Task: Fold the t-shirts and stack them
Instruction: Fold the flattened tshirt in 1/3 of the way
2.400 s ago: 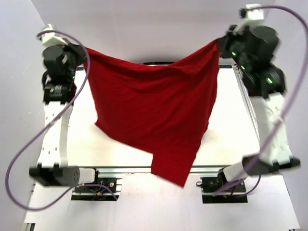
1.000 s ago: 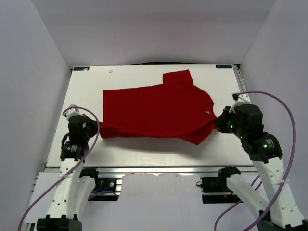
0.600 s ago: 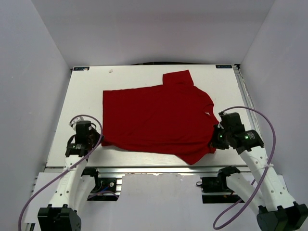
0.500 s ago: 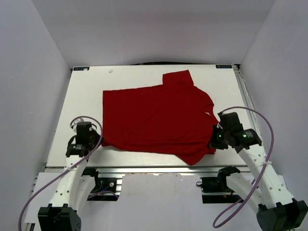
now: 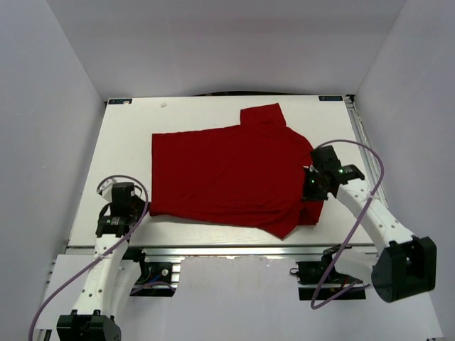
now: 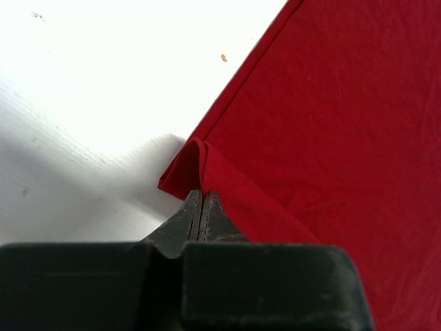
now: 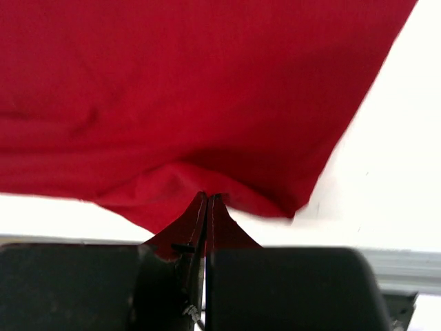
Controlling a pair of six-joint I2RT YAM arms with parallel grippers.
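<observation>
The red t-shirt (image 5: 227, 170) lies spread flat on the white table (image 5: 121, 142), with one sleeve pointing to the far edge. My left gripper (image 5: 144, 207) is shut on the shirt's near left corner. In the left wrist view the closed tips (image 6: 201, 194) pinch a small raised fold of red cloth (image 6: 324, 124). My right gripper (image 5: 308, 189) is shut on the shirt's near right part. In the right wrist view the closed tips (image 7: 207, 196) pinch a bunched fold of the red shirt (image 7: 193, 89) low over the table.
A metal rail (image 5: 213, 249) runs along the table's near edge. Pale walls close in the left, right and far sides. Purple cables (image 5: 355, 220) loop beside both arms. White table surface shows to the left of and beyond the shirt.
The shirt, earlier held up in the air between both grippers, now lies on the table. My right gripper has moved down and toward the near edge, carrying its cloth along. My left gripper has also moved down and toward the near edge.
</observation>
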